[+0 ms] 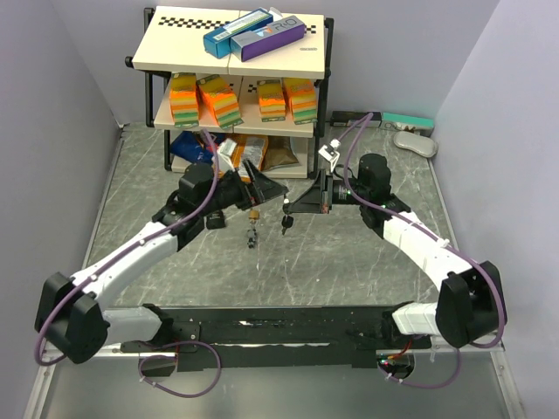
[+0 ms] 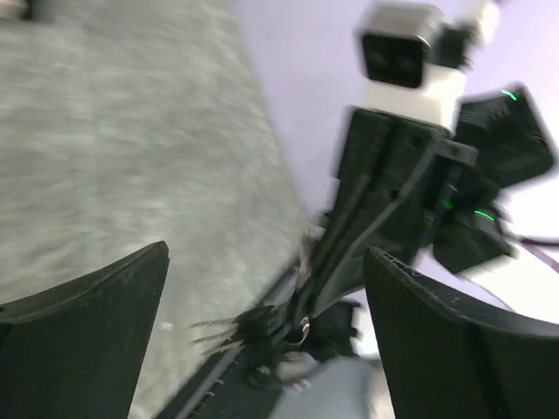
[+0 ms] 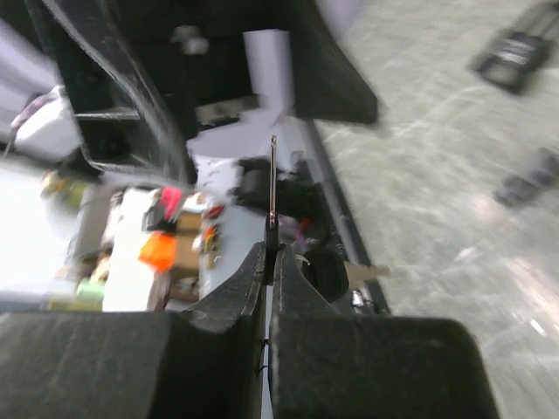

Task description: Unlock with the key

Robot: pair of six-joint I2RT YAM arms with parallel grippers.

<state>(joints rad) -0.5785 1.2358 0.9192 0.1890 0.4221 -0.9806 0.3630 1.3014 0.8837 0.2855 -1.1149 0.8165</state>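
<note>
High above the small brass padlock (image 1: 253, 214), left pincer (image 2: 266, 257) gapes released; right pincer (image 3: 271, 253) clenches the thin metal key (image 3: 272, 188). Unsteadied, that lock may skid away.

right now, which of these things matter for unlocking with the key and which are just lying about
For the job:
- key, pinched in the right pincer
- small brass lock, below the open left pincer

Just lying about:
- shelf rack
- two boxes on its top
- colourful packs on the middle shelf
- bags at the bottom
</note>
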